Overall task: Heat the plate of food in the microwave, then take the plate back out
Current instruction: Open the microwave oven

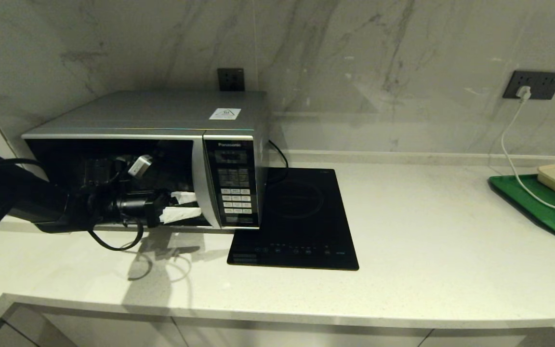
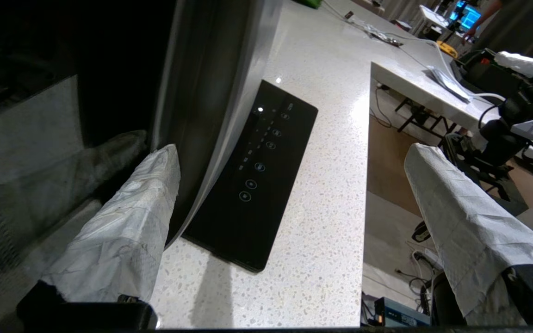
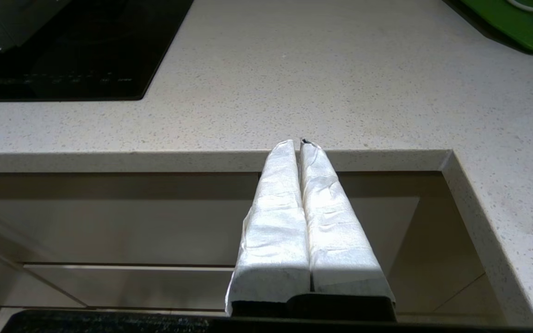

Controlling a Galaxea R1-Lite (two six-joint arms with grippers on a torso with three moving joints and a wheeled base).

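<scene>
White counter [image 1: 427, 231], left gripper [image 1: 181, 206] spread at microwave [image 1: 162, 115] door, right gripper [image 3: 300, 148] pressed together.

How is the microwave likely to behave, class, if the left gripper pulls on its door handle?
The microwave is a big metal box sitting flat on the counter, so it probably stays put rather than tipping. Its smooth handle may slip against the left gripper's wrapped fingers, which stand open beside it. The hob alongside is too flat to block sideways sliding.
</scene>
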